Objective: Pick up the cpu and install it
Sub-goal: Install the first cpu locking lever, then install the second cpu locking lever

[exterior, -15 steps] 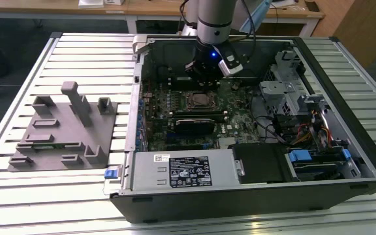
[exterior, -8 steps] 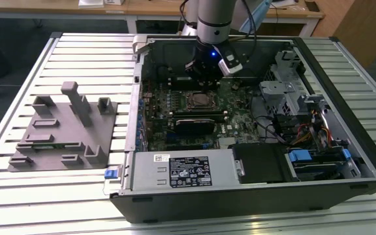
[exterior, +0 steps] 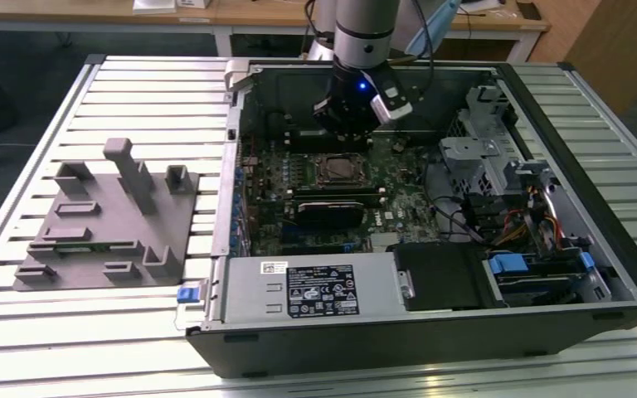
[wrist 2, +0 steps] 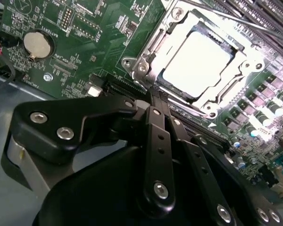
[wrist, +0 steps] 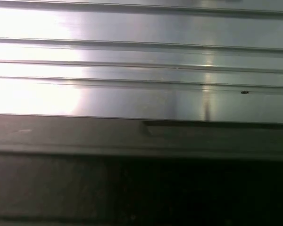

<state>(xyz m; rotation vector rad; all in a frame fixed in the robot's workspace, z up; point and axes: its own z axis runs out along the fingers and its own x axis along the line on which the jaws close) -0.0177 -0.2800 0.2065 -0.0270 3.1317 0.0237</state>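
The cpu [wrist 2: 203, 61], a pale silver-white square, lies flat inside the metal socket frame [wrist 2: 146, 56] on the green motherboard [wrist 2: 94, 28]. In the second wrist view my gripper [wrist 2: 155, 96] hovers just off one corner of that frame, its black fingers pressed together with nothing between them. In the exterior view the gripper [exterior: 347, 141] hangs inside the open computer case, just behind the socket [exterior: 341, 169] and slightly above the board.
A grey fixture [exterior: 103, 220] with upright posts stands on the slatted table at the exterior view's left. A white-labelled metal box [exterior: 308, 286] fills the case's near side. Drive cages and cables [exterior: 507, 182] crowd its right. A coin battery [wrist 2: 37, 43] sits on the board.
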